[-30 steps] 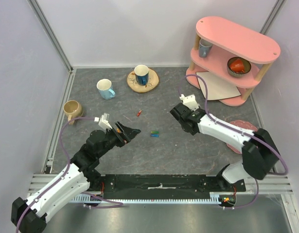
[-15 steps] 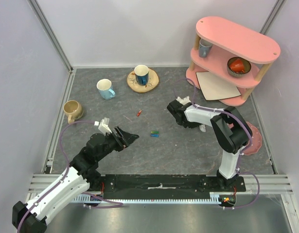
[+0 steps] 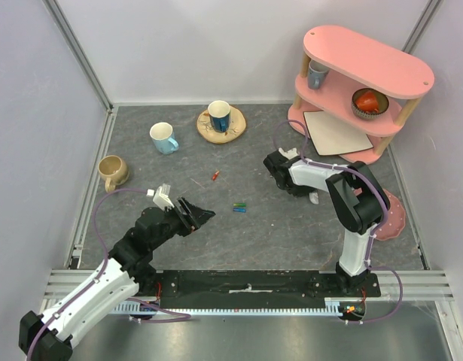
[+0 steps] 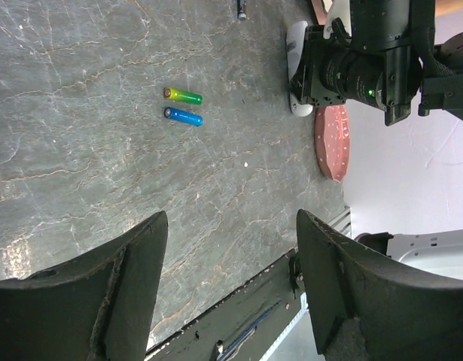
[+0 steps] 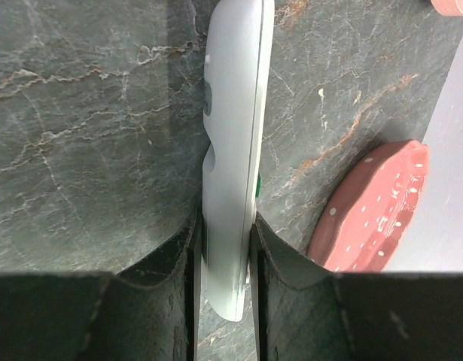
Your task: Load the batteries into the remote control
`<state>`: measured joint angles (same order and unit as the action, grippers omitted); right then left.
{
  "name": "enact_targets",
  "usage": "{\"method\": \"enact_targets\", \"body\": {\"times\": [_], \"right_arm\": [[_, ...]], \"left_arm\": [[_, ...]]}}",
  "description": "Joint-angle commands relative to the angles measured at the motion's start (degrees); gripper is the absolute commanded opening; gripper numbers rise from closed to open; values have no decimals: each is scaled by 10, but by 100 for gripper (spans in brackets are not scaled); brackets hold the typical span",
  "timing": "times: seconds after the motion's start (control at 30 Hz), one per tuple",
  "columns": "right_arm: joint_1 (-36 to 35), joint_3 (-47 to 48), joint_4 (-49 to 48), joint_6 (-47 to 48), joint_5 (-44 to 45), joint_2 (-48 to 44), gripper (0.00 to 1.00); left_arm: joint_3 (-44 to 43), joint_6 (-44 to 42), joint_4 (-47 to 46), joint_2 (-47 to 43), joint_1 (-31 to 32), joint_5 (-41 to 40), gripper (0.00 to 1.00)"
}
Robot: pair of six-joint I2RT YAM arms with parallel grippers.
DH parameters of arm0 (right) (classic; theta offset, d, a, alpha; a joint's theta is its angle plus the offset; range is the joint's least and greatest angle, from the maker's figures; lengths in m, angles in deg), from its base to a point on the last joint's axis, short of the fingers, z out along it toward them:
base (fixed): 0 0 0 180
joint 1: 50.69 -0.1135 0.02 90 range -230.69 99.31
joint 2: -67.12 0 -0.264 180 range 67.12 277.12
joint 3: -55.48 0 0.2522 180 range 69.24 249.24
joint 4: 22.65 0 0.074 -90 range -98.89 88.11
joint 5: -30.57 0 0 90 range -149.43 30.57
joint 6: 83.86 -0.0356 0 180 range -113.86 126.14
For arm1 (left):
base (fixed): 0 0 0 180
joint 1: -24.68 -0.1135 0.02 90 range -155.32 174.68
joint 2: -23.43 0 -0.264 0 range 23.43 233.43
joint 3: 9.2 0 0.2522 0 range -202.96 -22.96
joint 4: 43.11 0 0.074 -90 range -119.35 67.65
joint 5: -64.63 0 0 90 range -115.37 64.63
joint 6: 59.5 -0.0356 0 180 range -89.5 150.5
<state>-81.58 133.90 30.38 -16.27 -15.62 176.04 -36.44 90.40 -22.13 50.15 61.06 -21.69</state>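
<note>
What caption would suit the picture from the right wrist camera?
The right gripper clamps the white remote control edge-on, grey table behind, a red dotted plate nearby.

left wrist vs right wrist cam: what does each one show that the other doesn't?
Left wrist only: the green-yellow battery and blue battery lying side by side on the table, and the left gripper, open and empty.
Right wrist only: a close-up of the right gripper shut on the remote, clamped on its front and back faces.
Both: the remote, the red plate and the grey table.
</note>
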Motion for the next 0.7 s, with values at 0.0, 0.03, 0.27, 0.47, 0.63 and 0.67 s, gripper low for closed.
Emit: {"method": "enact_targets", "body": {"times": [0.0,0.03,0.27,0.47,0.63,0.67], "right_arm": [[0,0,-9,11,-81,-4,31],[0,-2,-10,9,-90,-5,36],[0,-20,-26,1,-149,-21,53],[-9,-22,-40,-17,-177,-73,63],[-11,5,-26,-30,-220,-198,82],[-11,7,-20,-31,-223,-219,85]], "left_arm": [[-4,-16,-14,5,-1,13,74],[-4,-16,-16,6,-1,14,74],[1,-8,-13,-1,-1,17,74],[-2,-7,-6,-4,-1,21,77],[-12,-27,19,-2,-1,11,81],[-20,-30,26,1,-1,6,84]]}}
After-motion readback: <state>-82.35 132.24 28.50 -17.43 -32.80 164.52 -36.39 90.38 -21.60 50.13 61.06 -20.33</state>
